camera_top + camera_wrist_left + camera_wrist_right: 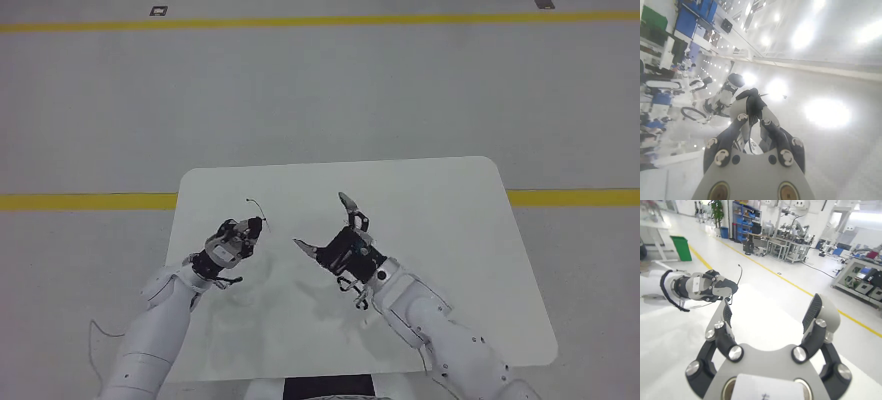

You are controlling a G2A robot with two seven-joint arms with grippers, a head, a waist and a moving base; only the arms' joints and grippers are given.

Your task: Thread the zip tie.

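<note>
The left gripper (248, 231) is closed on the zip tie (258, 209), a thin black strip. One end, which seems to carry the small head, curves up above the fingers, and the other end hangs out below them. The right gripper (322, 222) stands wide open and holds nothing, near the left one, both above the white table (450, 200). I judge that the threading is not yet begun, because the tie makes no loop. The next move calls for the right gripper to catch the free tail and guide it exactly into the head.
</note>
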